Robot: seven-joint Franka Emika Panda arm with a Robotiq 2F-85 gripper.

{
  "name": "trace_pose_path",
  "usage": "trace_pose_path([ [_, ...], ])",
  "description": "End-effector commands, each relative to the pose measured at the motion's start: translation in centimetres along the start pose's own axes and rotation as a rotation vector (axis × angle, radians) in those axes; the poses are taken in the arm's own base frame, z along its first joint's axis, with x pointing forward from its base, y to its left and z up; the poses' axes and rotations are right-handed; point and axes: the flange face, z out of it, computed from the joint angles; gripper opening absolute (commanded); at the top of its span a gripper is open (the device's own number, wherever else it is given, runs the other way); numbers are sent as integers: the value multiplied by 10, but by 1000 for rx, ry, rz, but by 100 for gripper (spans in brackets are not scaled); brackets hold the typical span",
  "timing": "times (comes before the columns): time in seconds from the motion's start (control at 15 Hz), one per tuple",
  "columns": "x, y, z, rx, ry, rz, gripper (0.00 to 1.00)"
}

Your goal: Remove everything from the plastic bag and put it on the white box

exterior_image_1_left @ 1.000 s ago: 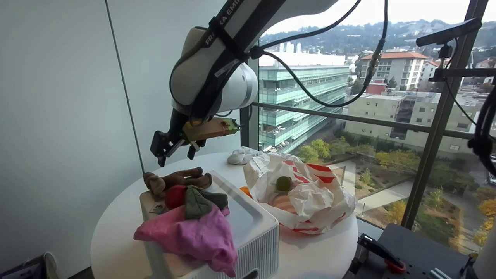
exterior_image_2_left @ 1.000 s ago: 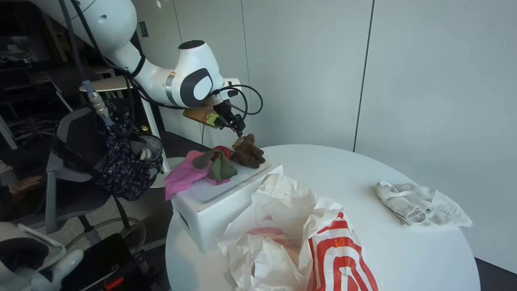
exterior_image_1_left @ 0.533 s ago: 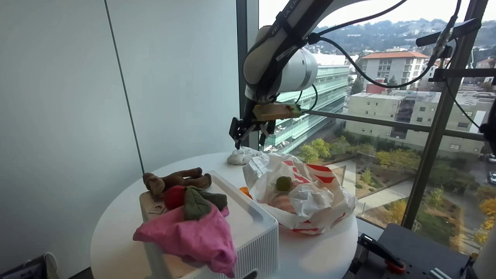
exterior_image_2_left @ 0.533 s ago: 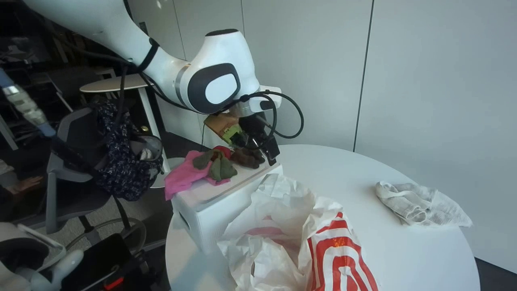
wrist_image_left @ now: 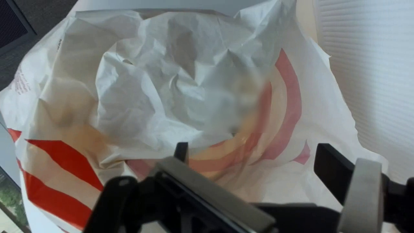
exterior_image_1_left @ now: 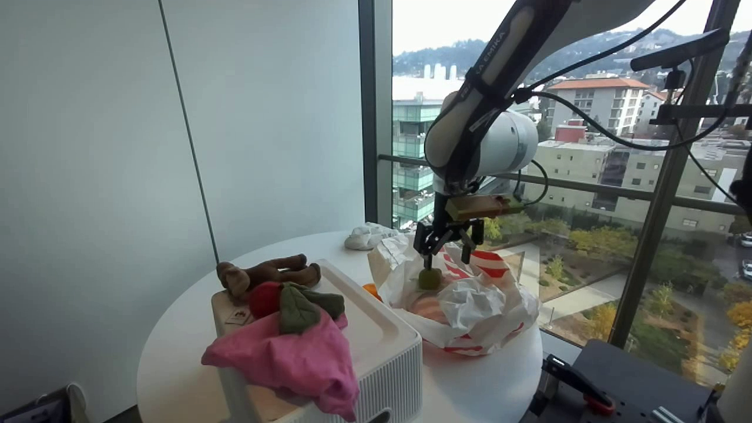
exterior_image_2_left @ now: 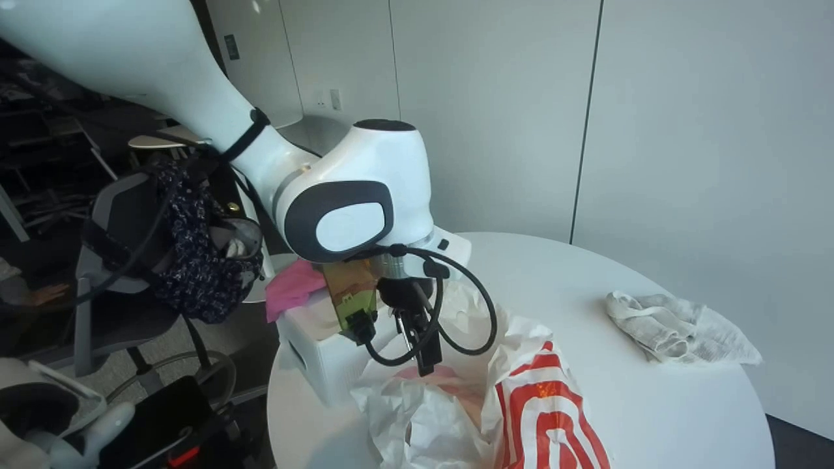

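The fingers (wrist_image_left: 333, 171) hang wide apart, holding nothing, over the bag (exterior_image_1_left: 479, 302) on the table (exterior_image_1_left: 176, 346) beside the box (exterior_image_1_left: 390, 364), and if they pinch the bag's folds together with the green fruit (exterior_image_1_left: 430, 279) inside, the whole bag could lift too.

Round table (exterior_image_2_left: 651, 417) under white box (exterior_image_1_left: 376, 335), plastic bag (exterior_image_1_left: 479, 308), white bundle (exterior_image_2_left: 681, 329)

Parted jaws hang over the plastic bag (exterior_image_1_left: 473, 301) beside the white box (exterior_image_1_left: 371, 336).
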Motion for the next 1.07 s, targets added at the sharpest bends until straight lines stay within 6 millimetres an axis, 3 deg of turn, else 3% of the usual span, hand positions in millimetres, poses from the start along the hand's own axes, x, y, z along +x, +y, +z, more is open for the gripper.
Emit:
trace_pose_path([
  [0.0, 16, -1, 43, -4, 40, 35, 100],
  [0.27, 45, 2, 82, -21, 102, 84, 100],
  [0.67, 110, 24, 127, -32, 271, 228, 100],
  [1.0, 144, 34, 167, -19, 333, 385, 100],
])
